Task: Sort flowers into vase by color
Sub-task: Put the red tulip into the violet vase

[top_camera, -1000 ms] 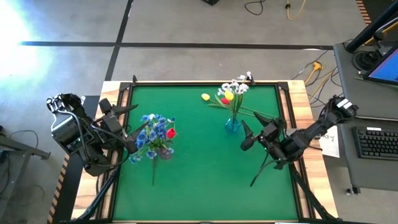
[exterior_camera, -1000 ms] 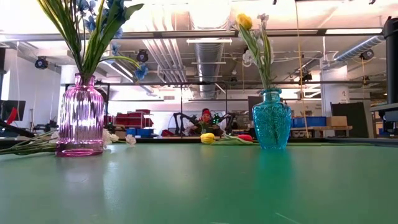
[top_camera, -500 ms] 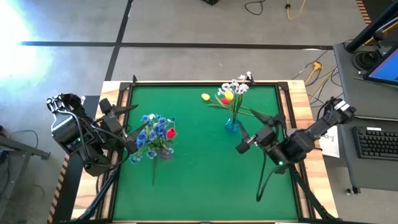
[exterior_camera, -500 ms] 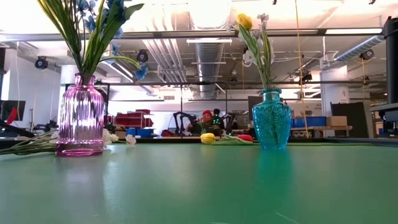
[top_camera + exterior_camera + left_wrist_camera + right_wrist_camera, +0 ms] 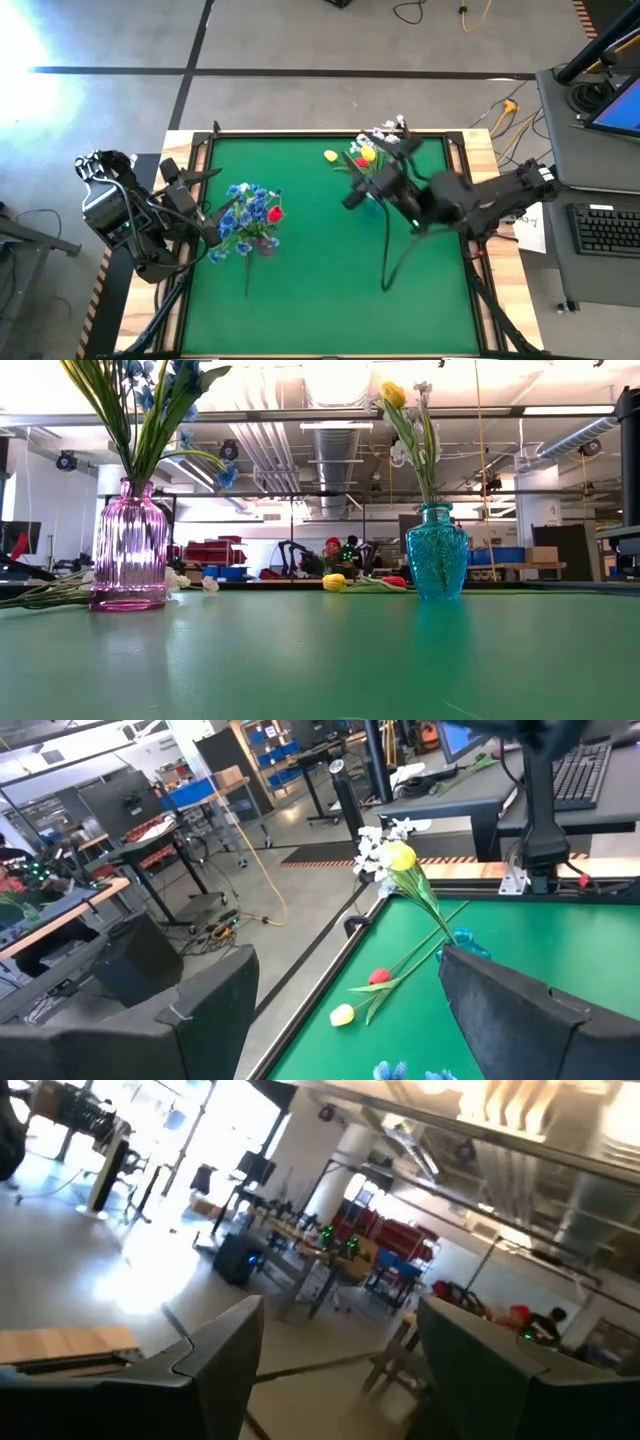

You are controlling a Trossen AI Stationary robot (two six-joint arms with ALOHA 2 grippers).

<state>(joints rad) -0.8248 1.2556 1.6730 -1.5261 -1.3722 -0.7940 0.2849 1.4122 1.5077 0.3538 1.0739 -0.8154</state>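
A pink vase (image 5: 130, 545) holds blue flowers (image 5: 245, 210) and a red bud (image 5: 275, 213) at the table's left. A blue vase (image 5: 437, 550) holds white and yellow flowers (image 5: 398, 855) at the far right. A yellow tulip (image 5: 330, 156) and a red tulip (image 5: 361, 162) lie on the table near the far edge. My left gripper (image 5: 212, 228) is open and empty beside the pink vase, on its left. My right gripper (image 5: 352, 198) is open and empty, raised above the table just left of the blue vase (image 5: 373, 203).
A loose green stem (image 5: 247, 278) lies on the green mat toward the near edge from the pink vase. White blossoms (image 5: 190, 582) lie on the mat by the pink vase. A dark cable (image 5: 385, 262) hangs from the right arm. The mat's near half (image 5: 320, 310) is bare.
My right gripper has swung from near the table's right edge toward the far left, ending beside the blue vase, and has stayed open. The flowers and vases have kept their places.
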